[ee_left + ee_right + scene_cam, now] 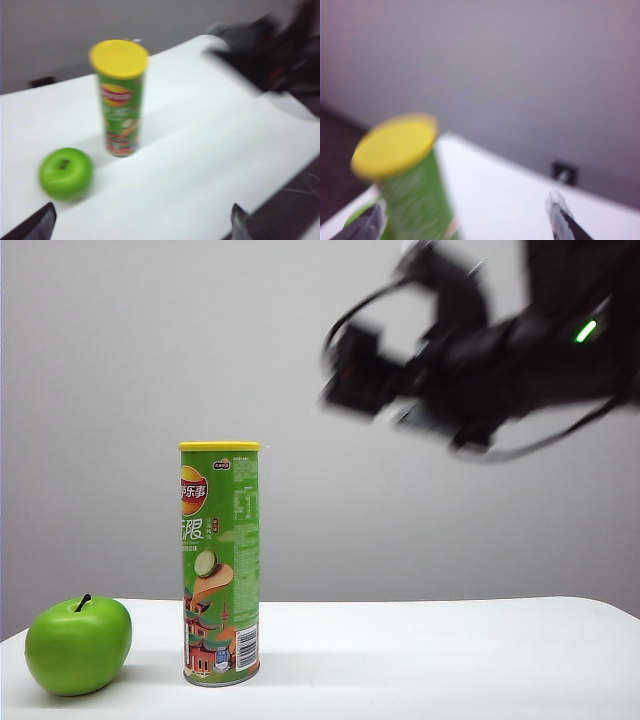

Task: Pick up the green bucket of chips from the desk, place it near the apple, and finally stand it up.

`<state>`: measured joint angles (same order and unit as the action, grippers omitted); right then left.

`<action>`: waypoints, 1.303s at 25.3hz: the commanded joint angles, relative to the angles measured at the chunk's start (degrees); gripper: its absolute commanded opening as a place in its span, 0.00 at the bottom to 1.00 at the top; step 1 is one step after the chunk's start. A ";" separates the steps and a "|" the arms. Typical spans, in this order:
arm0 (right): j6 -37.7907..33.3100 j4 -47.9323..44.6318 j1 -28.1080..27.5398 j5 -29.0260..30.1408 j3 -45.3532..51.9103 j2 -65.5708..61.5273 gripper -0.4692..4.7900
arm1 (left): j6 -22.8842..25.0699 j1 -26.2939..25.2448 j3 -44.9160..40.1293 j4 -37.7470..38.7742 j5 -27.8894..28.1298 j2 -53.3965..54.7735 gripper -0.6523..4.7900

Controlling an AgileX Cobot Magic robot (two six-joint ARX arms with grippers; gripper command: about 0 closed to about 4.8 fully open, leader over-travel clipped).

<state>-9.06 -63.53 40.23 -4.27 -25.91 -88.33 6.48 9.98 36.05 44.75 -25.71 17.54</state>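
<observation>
The green bucket of chips (220,562) stands upright on the white desk (430,660), yellow lid on top, just right of the green apple (78,645) and apart from it. The left wrist view shows the can (121,102) and the apple (66,173) from above. My left gripper (142,220) is open above the desk's near edge and holds nothing. My right gripper (348,365) hangs blurred high in the air, above and to the right of the can. Its fingers are spread wide, with the can (415,200) close by one fingertip (370,222) and untouched.
A plain grey wall stands behind the desk. The right arm (270,55) shows as a dark blur over the desk's far corner in the left wrist view. White desk surface stretches to the right of the can.
</observation>
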 commanded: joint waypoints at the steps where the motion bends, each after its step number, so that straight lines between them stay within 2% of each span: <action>1: 0.13 4.76 -3.43 -5.27 1.60 10.43 1.00 | 0.35 0.00 1.22 0.57 2.38 -3.50 1.00; 2: 0.83 10.38 -6.27 -6.29 1.60 17.59 1.00 | 0.37 0.00 1.99 1.42 4.52 -5.29 1.00; 4: 2.10 15.93 -9.01 -6.14 1.57 24.52 1.00 | 0.09 0.00 2.14 1.38 7.15 -7.28 1.00; 7: 6.29 25.33 -13.66 -6.14 1.57 36.61 0.78 | -3.39 0.00 2.10 -1.66 10.95 -8.83 1.00; 8: 6.82 27.17 -14.34 -6.19 1.60 39.19 0.73 | -5.11 0.00 2.10 -3.80 10.99 -8.83 1.00; 9: 7.87 30.86 -15.78 -6.21 1.60 45.16 0.63 | -7.96 0.00 1.75 -8.57 11.80 -8.83 1.00; 12: 9.68 34.95 -18.01 -6.14 1.75 53.42 0.60 | -12.50 0.00 -0.04 -16.81 15.80 -8.52 1.00; 14: 11.34 38.38 -19.67 -6.12 1.75 58.71 0.53 | -13.14 0.00 -2.32 -21.00 19.30 -7.80 1.00; 16: 12.33 43.23 -22.40 -6.19 1.75 64.19 0.49 | -13.33 0.00 -5.88 -25.99 19.52 -5.97 0.97; 18: 12.26 48.65 -26.23 -6.10 1.79 68.70 0.47 | -16.17 0.00 -9.27 -32.39 17.90 -3.02 0.95; 21: 12.11 52.68 -28.81 -5.68 1.86 71.38 0.27 | -17.31 -0.02 -12.44 -39.10 17.97 -0.52 0.91; 25: 11.78 56.04 -30.86 -4.63 2.40 74.47 0.22 | -17.25 -0.02 -14.58 -42.82 18.69 0.22 0.91; 28: 7.67 55.63 -31.04 -4.61 6.64 78.14 0.22 | -17.00 -0.02 -15.21 -42.49 21.05 -2.25 0.90; 30: 7.10 55.76 -31.04 -4.61 10.10 81.00 0.16 | -16.24 0.00 -15.52 -41.99 20.98 -4.90 0.81; 31: 6.86 56.04 -30.97 -4.63 12.63 83.49 0.12 | -16.17 0.00 -16.11 -40.85 21.00 -7.43 0.64; 33: 5.01 56.43 -30.86 -4.70 14.95 86.23 0.10 | -15.96 0.00 -17.42 -38.88 21.33 -10.16 0.41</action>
<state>-2.13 -6.37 9.30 -8.99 -11.92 -3.86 -9.98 9.98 19.88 3.68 -4.86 8.64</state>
